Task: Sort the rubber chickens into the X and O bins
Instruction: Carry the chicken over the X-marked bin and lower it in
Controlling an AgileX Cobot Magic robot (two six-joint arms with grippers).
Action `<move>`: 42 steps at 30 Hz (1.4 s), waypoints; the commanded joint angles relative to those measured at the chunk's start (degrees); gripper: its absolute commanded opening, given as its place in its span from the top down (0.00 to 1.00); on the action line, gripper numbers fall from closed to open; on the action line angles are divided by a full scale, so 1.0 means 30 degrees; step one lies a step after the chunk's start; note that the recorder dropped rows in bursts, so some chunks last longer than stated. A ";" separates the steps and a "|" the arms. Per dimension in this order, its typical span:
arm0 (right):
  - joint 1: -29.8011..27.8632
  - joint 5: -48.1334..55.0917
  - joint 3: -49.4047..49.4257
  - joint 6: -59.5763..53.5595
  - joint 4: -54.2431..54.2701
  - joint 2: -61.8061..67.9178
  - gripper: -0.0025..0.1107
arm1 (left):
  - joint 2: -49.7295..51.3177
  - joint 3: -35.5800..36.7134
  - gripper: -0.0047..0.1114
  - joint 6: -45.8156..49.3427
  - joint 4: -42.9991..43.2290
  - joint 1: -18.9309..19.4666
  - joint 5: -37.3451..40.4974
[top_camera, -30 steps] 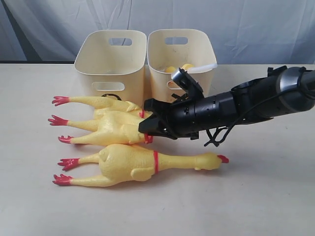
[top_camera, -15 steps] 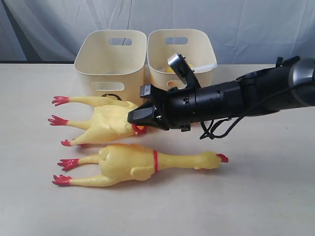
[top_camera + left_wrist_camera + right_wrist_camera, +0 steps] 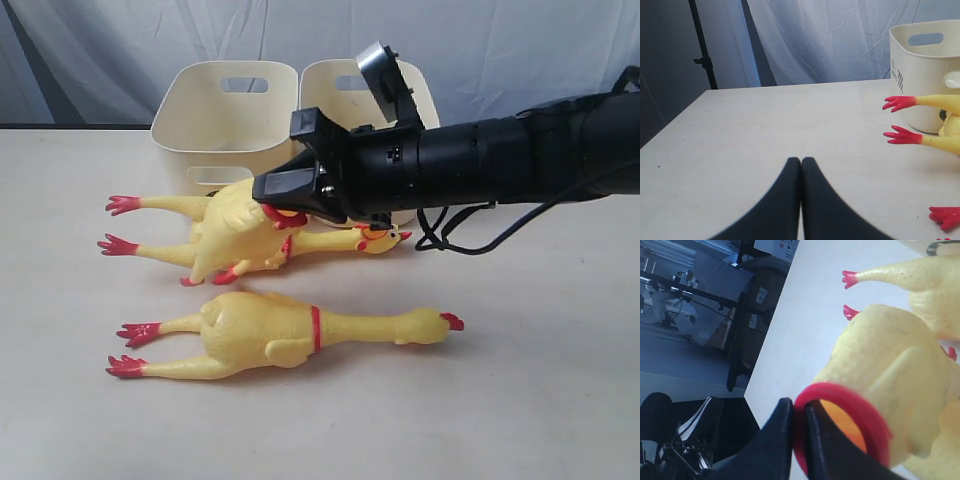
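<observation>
Right gripper [image 3: 266, 190] clamps a rubber chicken [image 3: 225, 225] by its neck ring; left gripper [image 3: 801, 167] is pressed together. The arm [image 3: 500, 160] screens one bin [image 3: 325, 100] at 12 o'clock; another chicken [image 3: 280, 335] lies at 6 o'clock.

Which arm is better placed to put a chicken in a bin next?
Right. The right gripper pinches a chicken's red neck rim near the bins; the left gripper is shut, holding nothing.

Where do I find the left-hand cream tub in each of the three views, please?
Exterior view: the tub stands at the back, left of centre.
Left wrist view: the tub is behind the red feet.
Right wrist view: seemingly only a cream sliver with a black mark, beyond the chicken.
Shared landmark: the red feet.
</observation>
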 commanded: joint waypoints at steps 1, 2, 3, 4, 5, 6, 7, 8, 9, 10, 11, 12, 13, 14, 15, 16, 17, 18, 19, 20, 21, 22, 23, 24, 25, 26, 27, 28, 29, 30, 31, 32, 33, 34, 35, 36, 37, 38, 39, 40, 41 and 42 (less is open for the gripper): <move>-0.0024 0.0256 -0.0062 0.0482 -0.0646 -0.0397 0.99 | -0.0073 0.0044 0.96 -0.0059 -0.0051 0.0028 -0.0238; -0.0024 0.0368 -0.0062 0.0523 -0.0692 -0.0397 0.99 | -0.0073 0.0044 0.96 -0.0059 -0.0051 0.0028 -0.0238; -0.0024 0.0467 -0.0062 0.0523 -0.0690 -0.0397 0.99 | -0.0073 0.0044 0.96 -0.0059 -0.0051 0.0028 -0.0238; -0.0024 0.0719 -0.0062 0.0523 -0.0656 -0.0397 0.99 | -0.0073 0.0044 0.96 -0.0059 -0.0051 0.0028 -0.0238; -0.0024 0.0908 -0.0062 0.0523 -0.0614 -0.0397 0.99 | -0.0073 0.0044 0.96 -0.0059 -0.0051 0.0028 -0.0238; -0.0024 0.1002 -0.0062 0.0523 -0.0614 -0.0397 0.99 | -0.0073 0.0044 0.96 -0.0059 -0.0051 0.0028 -0.0238; -0.0024 0.1256 -0.0062 0.0523 -0.0614 -0.0397 0.99 | -0.0073 0.0044 0.96 -0.0059 -0.0051 0.0028 -0.0238; -0.0024 0.1366 -0.0062 0.0523 -0.0568 -0.0397 0.99 | -0.0073 0.0044 0.96 -0.0059 -0.0051 0.0028 -0.0238; -0.0024 0.1449 -0.0062 0.0523 -0.0554 -0.0430 0.99 | -0.0073 0.0044 0.96 -0.0059 -0.0051 0.0028 -0.0238; -0.0024 0.1561 -0.0062 0.0523 -0.0463 -0.0471 0.99 | -0.0073 0.0044 0.96 -0.0059 -0.0051 0.0028 -0.0238; -0.0024 0.1680 -0.0062 0.0523 -0.0327 -0.0545 0.99 | -0.0073 0.0044 0.96 -0.0059 -0.0051 0.0028 -0.0238; -0.0024 0.1754 -0.0062 0.0523 -0.0234 -0.0585 0.99 | -0.0073 0.0044 0.96 -0.0059 -0.0051 0.0028 -0.0238; -0.0024 0.1741 -0.0062 0.0523 -0.0136 -0.0642 0.99 | -0.0073 0.0044 0.96 -0.0059 -0.0051 0.0028 -0.0238; -0.0024 0.1741 -0.0062 0.0523 -0.0046 -0.0767 0.99 | -0.0073 0.0044 0.96 -0.0059 -0.0051 0.0028 -0.0238; -0.0024 0.1741 -0.0100 0.0523 0.0038 -0.0854 0.99 | -0.0073 0.0044 0.96 -0.0059 -0.0051 0.0028 -0.0238; -0.0024 0.1741 -0.0095 0.0523 0.0035 -0.0949 0.99 | -0.0073 0.0044 0.96 -0.0059 -0.0051 0.0028 -0.0238; -0.0024 0.1741 -0.0095 0.0488 0.0092 -0.1106 0.99 | -0.0073 0.0044 0.96 -0.0059 -0.0051 0.0028 -0.0238; -0.0024 0.1741 -0.0095 0.0488 0.0120 -0.1232 0.99 | -0.0073 0.0044 0.96 -0.0059 -0.0051 0.0028 -0.0238; -0.0024 0.1741 -0.0095 0.0488 0.0173 -0.1365 0.99 | -0.0073 0.0044 0.96 -0.0059 -0.0051 0.0028 -0.0238; -0.0024 0.1741 -0.0095 0.0488 0.0168 -0.1465 0.99 | -0.0073 0.0044 0.96 -0.0059 -0.0051 0.0028 -0.0238; -0.0024 0.1741 -0.0106 0.0488 0.0168 -0.1690 0.99 | -0.0073 0.0044 0.96 -0.0059 -0.0051 0.0028 -0.0238; -0.0024 0.1775 -0.0106 0.0488 0.0168 -0.1823 0.99 | -0.0073 0.0044 0.96 -0.0059 -0.0051 0.0028 -0.0238; -0.0024 0.1820 -0.0106 0.0488 0.0168 -0.1940 0.99 | -0.0073 0.0044 0.96 -0.0059 -0.0051 0.0028 -0.0238; -0.0024 0.1921 -0.0106 0.0524 0.0217 -0.2197 0.99 | -0.0073 0.0044 0.96 -0.0059 -0.0051 0.0028 -0.0238; -0.0024 0.2004 -0.0106 0.0524 0.0302 -0.2362 0.99 | -0.0073 0.0044 0.96 -0.0059 -0.0051 0.0028 -0.0238; -0.0024 0.2172 -0.0106 0.0524 0.0354 -0.2561 0.99 | -0.0073 0.0044 0.96 -0.0059 -0.0051 0.0028 -0.0238; -0.0024 0.2269 -0.0106 0.0567 0.0354 -0.2770 0.99 | -0.0073 0.0044 0.96 -0.0059 -0.0051 0.0028 -0.0238; -0.0024 0.2285 -0.0106 0.0611 0.0354 -0.3011 0.99 | -0.0073 0.0044 0.96 -0.0059 -0.0051 0.0028 -0.0238; -0.0024 0.2306 -0.0106 0.0648 0.0354 -0.3249 0.99 | -0.0073 0.0044 0.96 -0.0059 -0.0051 0.0028 -0.0238; -0.0024 0.2335 -0.0106 0.0648 0.0354 -0.3505 0.99 | -0.0073 0.0044 0.96 -0.0059 -0.0051 0.0028 -0.0238; -0.0024 0.2335 -0.0106 0.0648 0.0354 -0.3700 0.99 | -0.0073 0.0044 0.96 -0.0059 -0.0051 0.0028 -0.0238; -0.0024 0.2335 -0.0106 0.0648 0.0354 -0.3959 0.99 | -0.0073 0.0044 0.96 -0.0059 -0.0051 0.0028 -0.0238; -0.0024 0.2335 -0.0106 0.0648 0.0354 -0.4136 0.99 | -0.0073 0.0044 0.96 -0.0059 -0.0051 0.0028 -0.0238; -0.0024 0.2335 -0.0106 0.0648 0.0354 -0.4289 0.99 | -0.0073 0.0044 0.96 -0.0059 -0.0051 0.0028 -0.0238; -0.0024 0.2335 -0.0106 0.0648 0.0354 -0.4420 0.99 | -0.0073 0.0044 0.96 -0.0059 -0.0051 0.0028 -0.0238; -0.0024 0.2335 -0.0106 0.0648 0.0354 -0.4556 0.99 | -0.0073 0.0044 0.96 -0.0059 -0.0051 0.0028 -0.0238; -0.0024 0.2335 -0.0106 0.0688 0.0354 -0.4724 0.99 | -0.0073 0.0044 0.96 -0.0059 -0.0051 0.0028 -0.0238; -0.0024 0.2293 -0.0106 0.0688 0.0354 -0.4813 0.99 | -0.0073 0.0044 0.96 -0.0059 -0.0051 0.0028 -0.0238; -0.0024 0.2242 -0.0106 0.0797 0.0354 -0.4964 0.99 | -0.0073 0.0044 0.96 -0.0059 -0.0051 0.0028 -0.0238; -0.0024 0.2115 -0.0137 0.0961 0.0354 -0.5212 0.99 | -0.0073 0.0044 0.96 -0.0059 -0.0051 0.0028 -0.0238; -0.0093 0.2125 -0.0176 0.0962 0.0354 -0.5320 0.99 | -0.0073 0.0044 0.96 -0.0059 -0.0051 0.0028 -0.0238; -0.0091 0.2125 -0.0214 0.0962 0.0354 -0.5407 0.99 | -0.0073 0.0044 0.96 -0.0059 -0.0051 0.0028 -0.0238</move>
